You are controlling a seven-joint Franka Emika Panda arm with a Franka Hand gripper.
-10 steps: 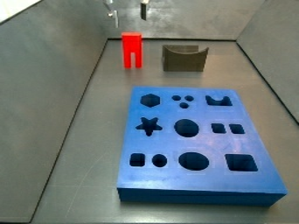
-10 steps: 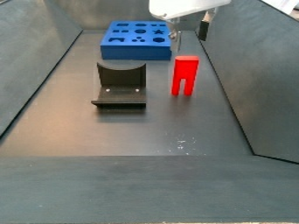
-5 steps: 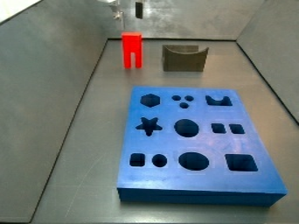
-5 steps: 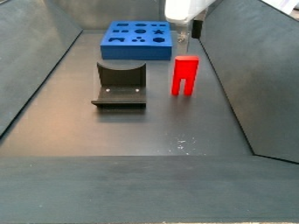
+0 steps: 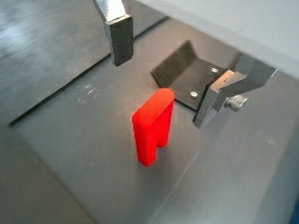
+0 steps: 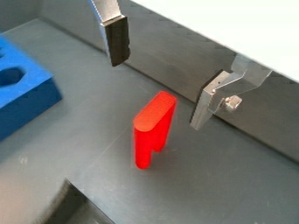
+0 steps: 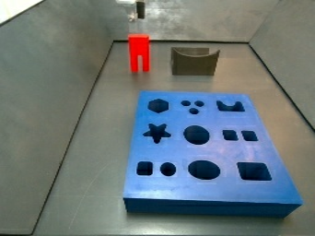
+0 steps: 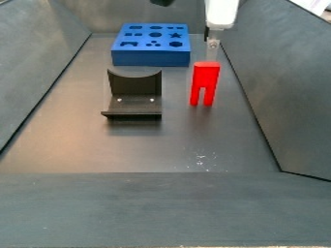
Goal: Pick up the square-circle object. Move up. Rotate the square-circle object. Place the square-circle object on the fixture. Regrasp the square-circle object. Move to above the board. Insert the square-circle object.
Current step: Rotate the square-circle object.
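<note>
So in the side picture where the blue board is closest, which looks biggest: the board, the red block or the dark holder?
1. The board, by far.
2. The fixture.
3. The square-circle object.
The last two look close in size and sit farther back. The gripper hangs above the block.

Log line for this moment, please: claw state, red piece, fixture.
claw: open, above piece, not touching | square-circle object: upright on floor, prongs down, unheld | fixture: empty, beside piece | phase: pre-grasp

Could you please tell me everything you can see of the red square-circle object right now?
The square-circle object is a small bright red oblong block that looks like smooth plastic. It stands upright on the dark floor on two short prongs, split by a slot at the bottom. Nothing else touches it. The open gripper hangs above it, fingers to either side and clear of it. The fixture stands apart beside it.
</note>
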